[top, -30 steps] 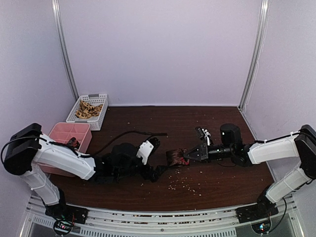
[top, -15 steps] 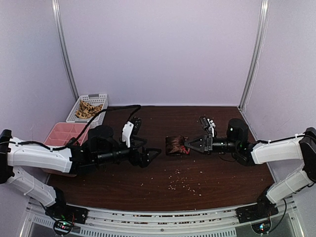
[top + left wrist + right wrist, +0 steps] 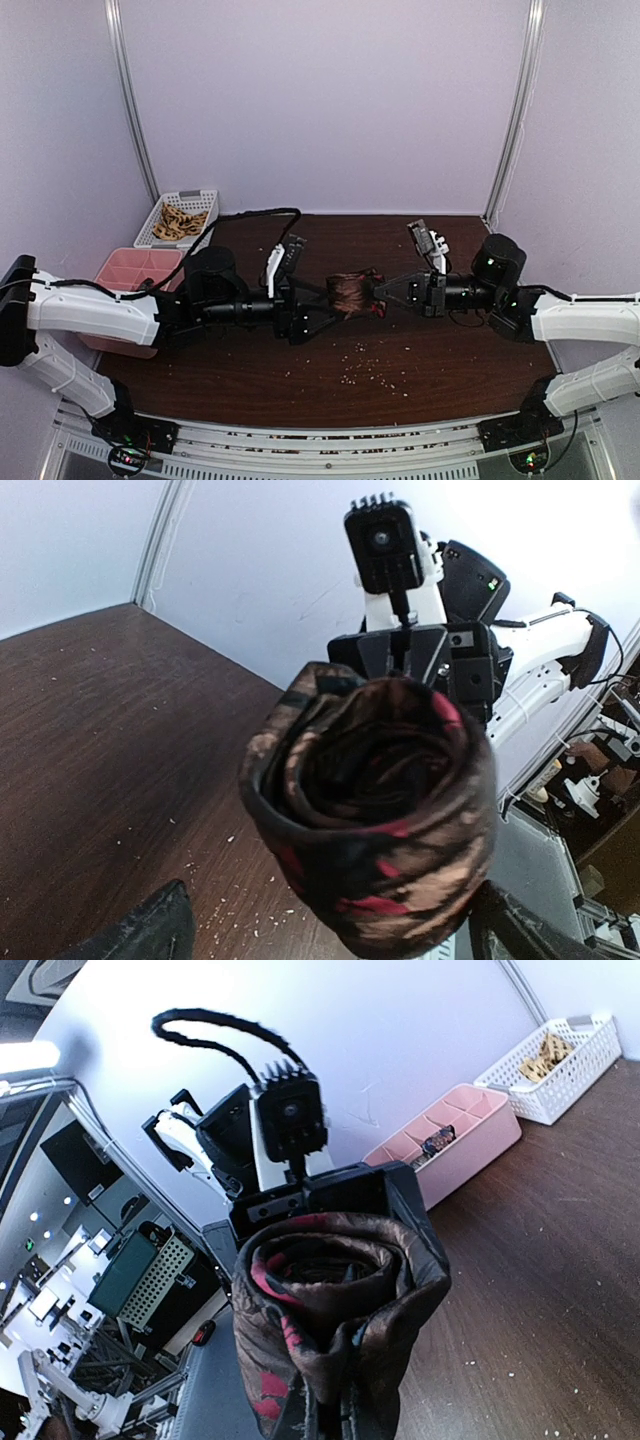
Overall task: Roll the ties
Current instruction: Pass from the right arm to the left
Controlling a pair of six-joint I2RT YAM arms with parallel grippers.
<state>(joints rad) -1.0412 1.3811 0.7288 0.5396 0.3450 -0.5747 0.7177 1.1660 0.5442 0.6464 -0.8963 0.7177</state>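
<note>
A rolled tie [image 3: 350, 293], dark brown with tan and red marks, hangs in the air above the middle of the table. My right gripper [image 3: 378, 297] is shut on its right end; in the right wrist view the roll [image 3: 330, 1300] covers the gripper [image 3: 345, 1418]. My left gripper [image 3: 318, 311] is open, its jaws spread wide on either side of the roll's left end. In the left wrist view the roll [image 3: 375, 810] fills the middle, with one finger [image 3: 140, 930] low on the left and the other low on the right. I cannot tell whether they touch it.
A white basket [image 3: 180, 222] holding more ties stands at the back left, also in the right wrist view [image 3: 560, 1065]. A pink divided tray [image 3: 135, 275] sits in front of it. Pale crumbs [image 3: 365, 368] lie scattered on the dark wooden table [image 3: 450, 350].
The left arm rose beside the roll, jaws open. The right gripper lifted the roll higher and drew back a little.
</note>
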